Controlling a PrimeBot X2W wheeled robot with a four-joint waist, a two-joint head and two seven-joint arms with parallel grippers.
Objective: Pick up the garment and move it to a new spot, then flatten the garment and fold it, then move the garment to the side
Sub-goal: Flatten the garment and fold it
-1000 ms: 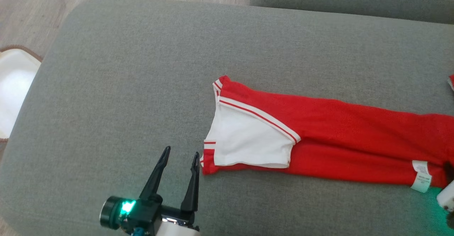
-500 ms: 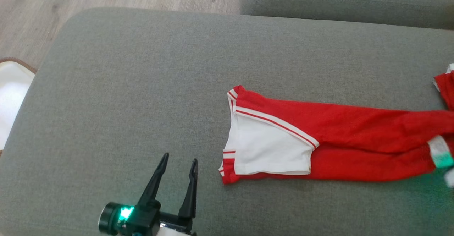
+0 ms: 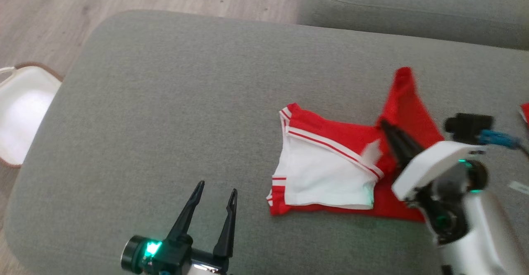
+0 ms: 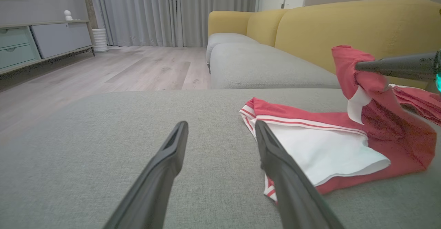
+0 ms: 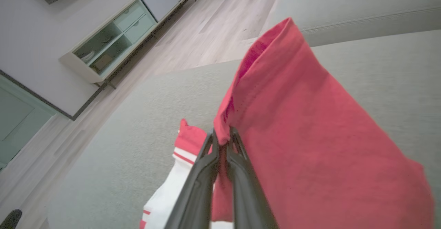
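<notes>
Finding: the right claw is clenched on a pinch of red cloth at one end of the garment. It holds that end raised above the grey sofa cushion, and the lifted cloth hangs in a slack red sheet down to the part at rest. The remainder of the garment lies flat on the cushion, right of centre in the head view, with its white panel and striped trim facing up. Its near corner is close to the left claw, which stands released, jaws apart, empty and clear of the cloth. Judgement: you are mid-fold, bringing the raised end over the flat end. Carry the held end low and level toward the striped edge, so the cloth rolls over along one straight crease rather than bunching under the fingers. Lay the hem square on the trim, not skewed. The flat part looks light and is unweighted, so expect it to drag if you pull sideways; consider pinning its near corner with the left claw. Release only once the cloth rests on the layer below, then withdraw upward, since the fingers may snag the fabric.
</notes>
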